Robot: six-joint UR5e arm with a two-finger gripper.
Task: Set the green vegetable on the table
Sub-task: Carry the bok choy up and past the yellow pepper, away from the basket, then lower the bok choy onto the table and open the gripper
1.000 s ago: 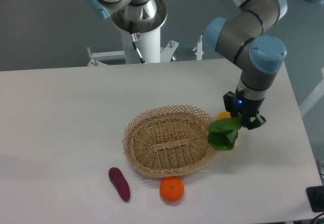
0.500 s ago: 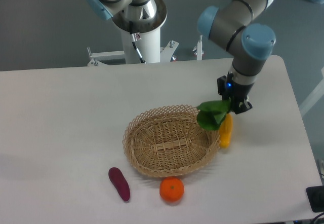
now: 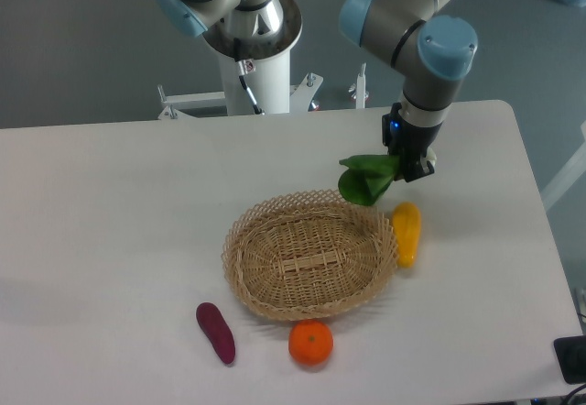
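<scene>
While the hand [image 3: 407, 162] is clamped on the green vegetable [image 3: 364, 178], the leaves droop to the left of it, hanging in the air just past the far right rim of the wicker basket [image 3: 309, 254]. No part of the vegetable can be seen touching the white tabletop [image 3: 119, 203]. A yellow vegetable [image 3: 406, 233] lies on the tabletop just beside the basket's right edge, below the hand. Near the front edge, a purple vegetable [image 3: 216, 332] lies to the left and an orange [image 3: 310, 343] sits close against the basket's front rim.
</scene>
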